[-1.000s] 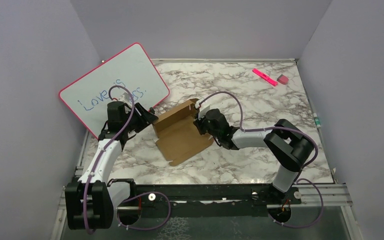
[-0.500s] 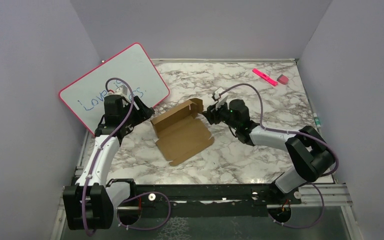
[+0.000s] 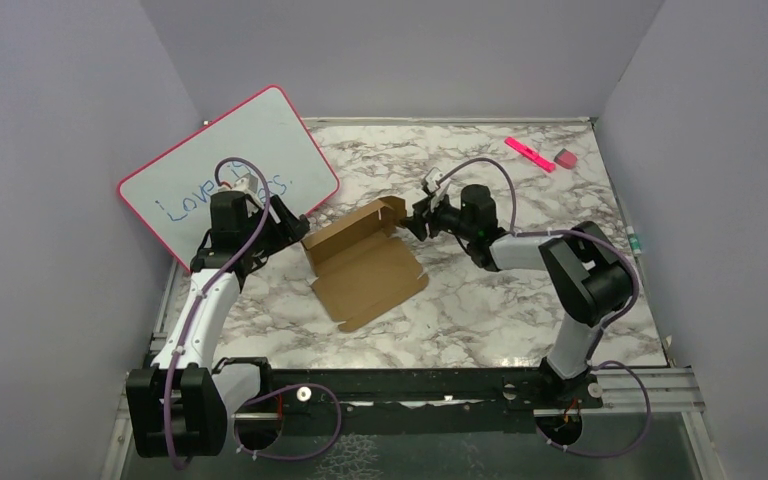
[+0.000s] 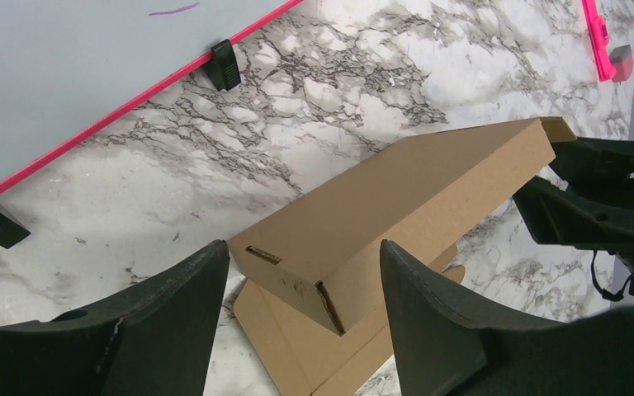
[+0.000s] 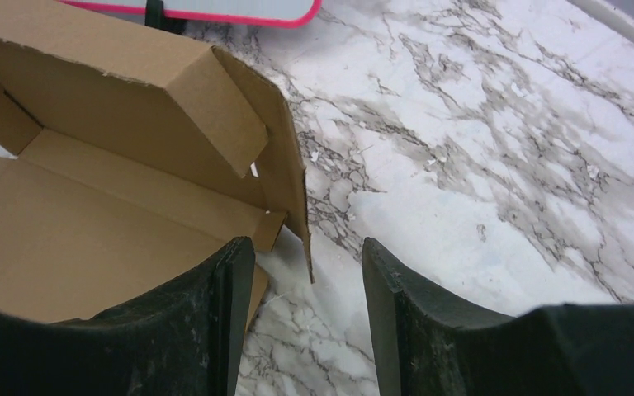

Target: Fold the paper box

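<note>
Flanking the raised back wall of the paper box (image 3: 365,275), end to end — left gripper (image 3: 295,232) at one end, right gripper (image 3: 415,222) just beside the other; both jaws apart, empty.

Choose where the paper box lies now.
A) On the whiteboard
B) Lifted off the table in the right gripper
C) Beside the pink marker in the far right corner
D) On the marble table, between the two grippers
D: the paper box rests on the table, with the open left gripper and open right gripper on either side.
</note>
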### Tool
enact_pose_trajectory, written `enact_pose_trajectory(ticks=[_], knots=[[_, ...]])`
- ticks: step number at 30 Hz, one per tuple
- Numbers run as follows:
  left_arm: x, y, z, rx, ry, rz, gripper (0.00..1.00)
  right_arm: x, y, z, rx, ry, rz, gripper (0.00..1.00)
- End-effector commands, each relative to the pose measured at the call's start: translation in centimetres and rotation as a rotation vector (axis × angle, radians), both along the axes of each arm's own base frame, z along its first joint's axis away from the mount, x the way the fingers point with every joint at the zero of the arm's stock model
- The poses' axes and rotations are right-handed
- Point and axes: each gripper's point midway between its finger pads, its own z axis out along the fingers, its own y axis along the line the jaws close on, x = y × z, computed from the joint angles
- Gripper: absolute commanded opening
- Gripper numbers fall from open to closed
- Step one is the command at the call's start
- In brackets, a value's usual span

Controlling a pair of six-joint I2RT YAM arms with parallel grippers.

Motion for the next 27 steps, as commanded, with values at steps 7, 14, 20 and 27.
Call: enact_pose_trajectory(ticks=[7, 14, 20, 27], knots=[[-0.8, -1.0, -1.2, -0.032, 0.030, -0.051, 0.67, 1.8, 2.3, 1.2, 0.035, -0.082, 0.085, 0.36], [-0.9, -1.8, -1.3, -0.073, 0.031, -0.068, 0.65, 0.4, 2.0, 1.0, 0.046, -0.004, 0.073, 0.06], [-1.1, -3.0, -0.8, -0.111, 0.018, -0.088, 0.62, 0.2, 1.5, 1.1, 0.027, 0.012, -0.056, 0.01], [-1.4, -4.4, -0.6, -0.133, 0.008, -0.104, 0.61, -0.2, 1.9, 1.3, -0.005, 0.043, -0.167, 0.01]])
